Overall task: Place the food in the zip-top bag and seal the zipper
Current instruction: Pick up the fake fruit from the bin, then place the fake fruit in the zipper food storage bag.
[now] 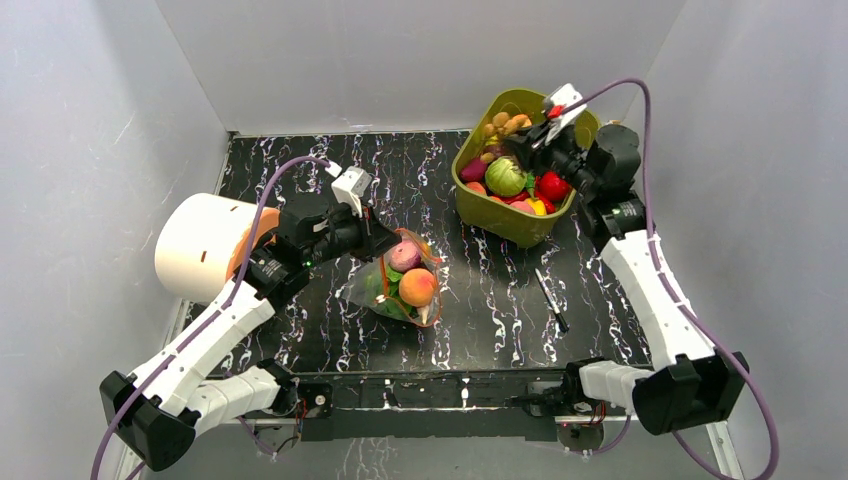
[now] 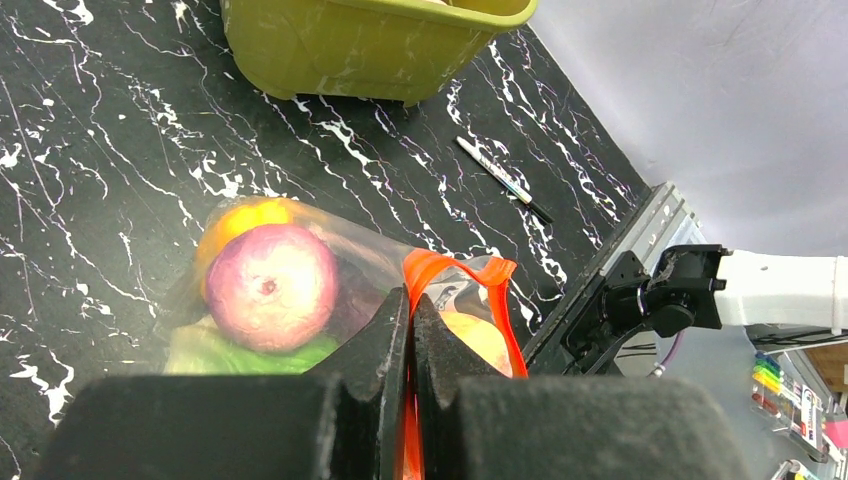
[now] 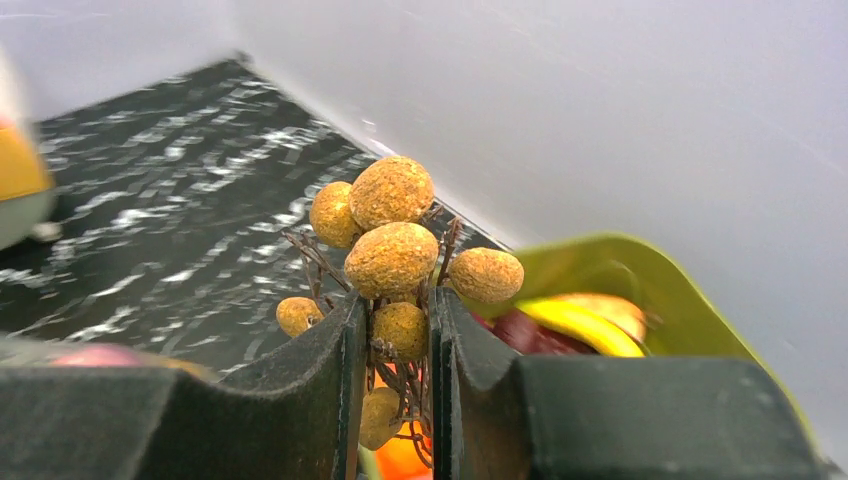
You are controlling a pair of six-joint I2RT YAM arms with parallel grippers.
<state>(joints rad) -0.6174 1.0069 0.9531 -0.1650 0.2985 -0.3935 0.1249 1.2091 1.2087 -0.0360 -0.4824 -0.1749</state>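
Note:
The clear zip-top bag (image 1: 400, 280) lies mid-table with its orange-red zipper strip (image 2: 455, 272) gaping open. Inside it are a purple-pink round fruit (image 2: 270, 285), an orange fruit (image 1: 417, 287) and something green (image 2: 225, 352). My left gripper (image 2: 411, 305) is shut on the orange-red strip at the bag's mouth; it also shows in the top view (image 1: 378, 243). My right gripper (image 3: 398, 322) is shut on a bunch of brown-yellow berries on twigs (image 3: 392, 255), held above the olive-green tub (image 1: 520, 165). The tub holds more toy food, including a green lettuce (image 1: 506, 177). A white slider tab shows.
A pen (image 1: 551, 299) lies on the black marbled table right of the bag. A white cylinder (image 1: 200, 248) stands at the table's left edge beside my left arm. Grey walls close in at the back and both sides.

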